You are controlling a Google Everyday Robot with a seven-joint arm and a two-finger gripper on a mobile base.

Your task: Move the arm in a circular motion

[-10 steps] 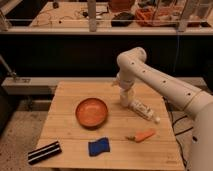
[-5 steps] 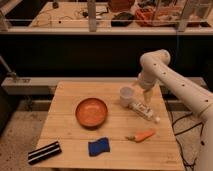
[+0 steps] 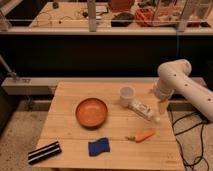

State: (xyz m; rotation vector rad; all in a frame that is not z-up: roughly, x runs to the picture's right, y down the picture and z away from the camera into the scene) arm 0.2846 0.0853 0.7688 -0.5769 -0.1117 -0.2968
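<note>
The white, glossy arm (image 3: 186, 85) comes in from the right edge, and its rounded joint (image 3: 172, 75) hangs over the table's back right corner. The gripper (image 3: 162, 104) points down from that joint, just inside the right edge of the wooden table (image 3: 65, 115). It is to the right of a white cup (image 3: 127, 95) and a white bottle (image 3: 145, 110) that lies on its side. It is apart from both.
On the table are an orange bowl (image 3: 91, 112) in the middle, an orange carrot (image 3: 143, 135) at the front right, a blue sponge (image 3: 100, 146) at the front and a black striped block (image 3: 44, 152) at the front left corner. Cables lie on the floor at the right (image 3: 192, 145).
The arm has swung to the right, from above the cup to the table's right edge. The objects on the table have not moved.
</note>
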